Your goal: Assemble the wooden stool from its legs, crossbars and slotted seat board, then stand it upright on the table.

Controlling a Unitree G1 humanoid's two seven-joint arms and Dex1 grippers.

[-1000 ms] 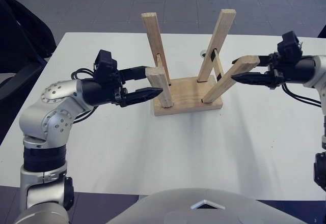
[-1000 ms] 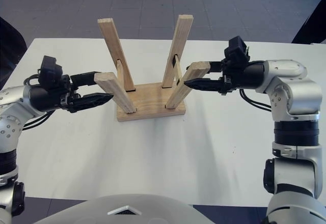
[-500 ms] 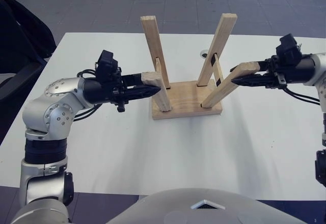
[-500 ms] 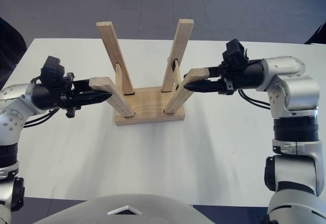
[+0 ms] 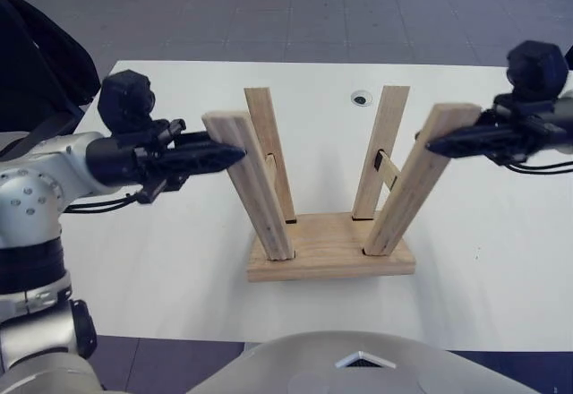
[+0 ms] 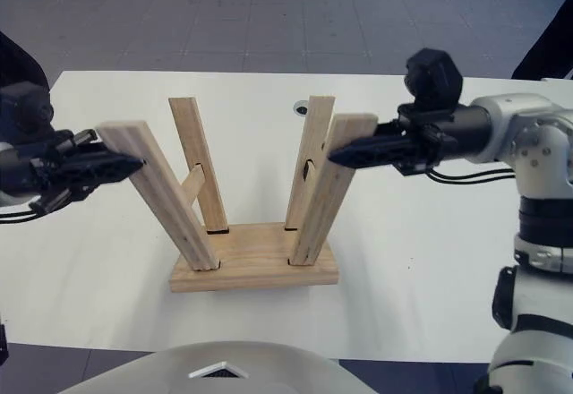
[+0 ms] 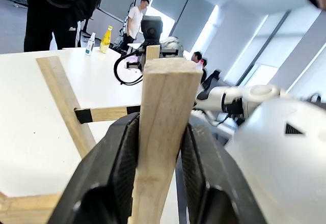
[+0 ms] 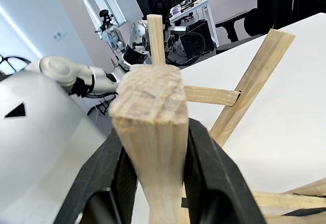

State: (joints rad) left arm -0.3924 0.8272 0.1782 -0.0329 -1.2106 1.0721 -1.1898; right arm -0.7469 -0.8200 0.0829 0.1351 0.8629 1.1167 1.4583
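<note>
The wooden stool is upside down, its slotted seat board [image 5: 331, 255] lowest and close to the table's near edge. Its legs point up and splay outward. My left gripper [image 5: 228, 150] is shut on the top of the near-left leg [image 5: 255, 188], which fills the space between the dark fingers [image 7: 122, 158] in the left wrist view. My right gripper [image 5: 439, 143] is shut on the top of the near-right leg [image 5: 412, 184], also seen end-on as a wooden leg [image 8: 153, 117]. Short crossbars [image 5: 389, 168] join near and far legs. I cannot tell if the board touches the table.
The white table [image 5: 501, 251] has a small round hole [image 5: 360, 98] behind the stool. A dark chair [image 5: 45, 63] stands off the table's left side. Grey floor lies beyond the far edge.
Both grippers closed onto the near leg tops, then carried the stool toward the table's near edge. Both arms now sit higher and closer to the camera.
</note>
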